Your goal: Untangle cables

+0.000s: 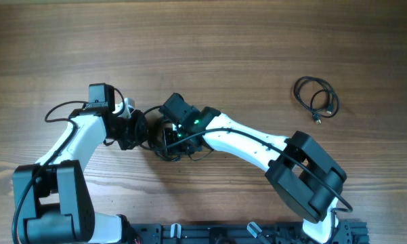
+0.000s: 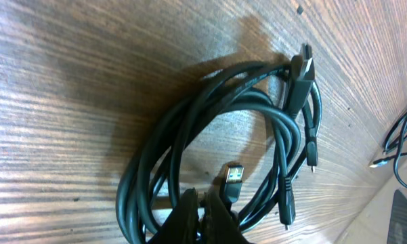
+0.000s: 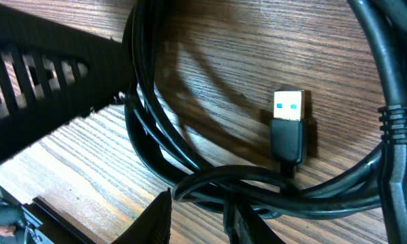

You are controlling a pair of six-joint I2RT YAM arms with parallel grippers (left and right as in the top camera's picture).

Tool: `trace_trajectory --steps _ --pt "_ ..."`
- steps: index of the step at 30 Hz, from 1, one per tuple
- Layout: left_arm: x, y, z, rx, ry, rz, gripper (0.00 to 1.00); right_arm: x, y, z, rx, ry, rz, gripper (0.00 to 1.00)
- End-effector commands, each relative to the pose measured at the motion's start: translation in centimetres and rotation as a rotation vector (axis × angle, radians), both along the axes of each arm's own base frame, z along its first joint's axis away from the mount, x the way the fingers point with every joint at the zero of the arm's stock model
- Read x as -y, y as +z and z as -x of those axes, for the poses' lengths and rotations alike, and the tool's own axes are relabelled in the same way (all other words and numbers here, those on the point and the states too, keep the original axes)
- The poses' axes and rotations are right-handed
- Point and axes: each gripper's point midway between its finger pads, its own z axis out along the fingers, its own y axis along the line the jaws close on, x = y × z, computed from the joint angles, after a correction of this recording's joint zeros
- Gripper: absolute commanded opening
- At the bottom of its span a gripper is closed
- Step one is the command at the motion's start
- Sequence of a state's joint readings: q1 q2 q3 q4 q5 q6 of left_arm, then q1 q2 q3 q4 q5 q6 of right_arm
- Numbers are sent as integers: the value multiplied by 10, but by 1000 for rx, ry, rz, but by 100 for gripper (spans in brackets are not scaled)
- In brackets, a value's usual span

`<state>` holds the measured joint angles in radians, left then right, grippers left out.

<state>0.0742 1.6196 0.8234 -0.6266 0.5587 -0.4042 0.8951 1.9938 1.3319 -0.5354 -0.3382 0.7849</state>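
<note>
On the table [image 1: 223,41] the two arms meet near the middle, over a bundle of cables [image 1: 170,141]. The bundle [image 2: 257,122] is a loose ring of several black strands lying flat on the wood, with small plugs sticking out at its far side. One plug [image 3: 288,125] with a blue inside lies within the ring, flat on the wood.

The left claw [image 2: 202,200] is closed at the near edge of the ring. I cannot tell if a strand is pinched in it. The right claw [image 3: 200,217] stands a little open, and some strands [image 3: 189,169] cross between its fingers. If they press the strands is not clear.

One more coil [image 1: 316,97] lies alone, well apart, at the far right of the table.
</note>
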Motion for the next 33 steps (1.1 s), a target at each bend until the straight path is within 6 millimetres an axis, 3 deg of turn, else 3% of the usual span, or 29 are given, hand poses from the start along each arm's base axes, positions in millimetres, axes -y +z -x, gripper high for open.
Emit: trace_trajectory --steps 1,8,12,15,19,25,33 --pt "-2 -6 0 6 -11 -13 8 9 -16 -4 5 -12 51 30" --pt "-1 -5 -2 5 1 -10 8 31 -19 -2 -81 -3 77 29" --pt "-2 -5 -5 20 1 -11 9 20 -2 22 -195 155 -82 39" --pt "-2 -5 -6 15 18 -7 10 26 -6 22 -190 143 -42 38" --pt "1 -3 -6 12 18 8 9 33 -14 7 -120 105 18 31" --pt "13 -4 -1 7 -27 -1 8 45 -22 -19 -3 32 109 32" --pt "13 -18 16 -54 -76 -146 4 48 -16 -64 94 -49 52 32"
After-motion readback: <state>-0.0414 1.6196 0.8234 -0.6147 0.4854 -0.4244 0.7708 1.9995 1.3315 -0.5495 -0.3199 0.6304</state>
